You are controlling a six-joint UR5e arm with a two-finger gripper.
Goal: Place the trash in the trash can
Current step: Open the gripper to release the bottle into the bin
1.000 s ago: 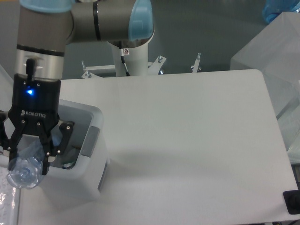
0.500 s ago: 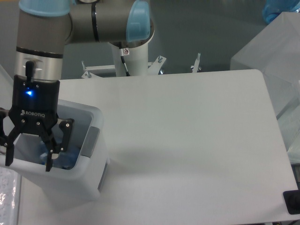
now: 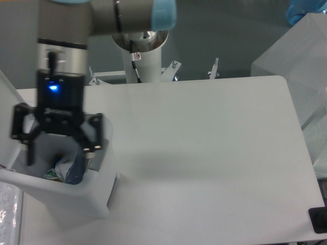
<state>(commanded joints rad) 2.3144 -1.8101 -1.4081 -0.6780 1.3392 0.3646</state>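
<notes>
Trash lying inside the trash can point(image 3: 71, 204), at the bottom left of the view: crumpled white wrapper point(image 3: 60, 168) with a small green mark at its lower left edge, and clear bluish bottle point(image 3: 75, 171) just beside it, on its right, the two touching or nearly so. Pincer point(image 3: 57, 155) hanging right above the can's open top, jaws spread wide and holding nothing, one dark finger point(image 3: 30, 148) on the left and the other on the right, over the can's far rim. Blue light glowing on the black pincer body, silver wrist above it, arm point(image 3: 107, 13) with pale blue caps running across the top of the view. White boxy can standing at the left end of the white surface point(image 3: 204, 143), rounded corners, grey panel on its right wall partly hidden behind the right finger. Lid not clearly made out. Arm's white base post point(image 3: 145, 58) standing behind the surface's far edge.
</notes>
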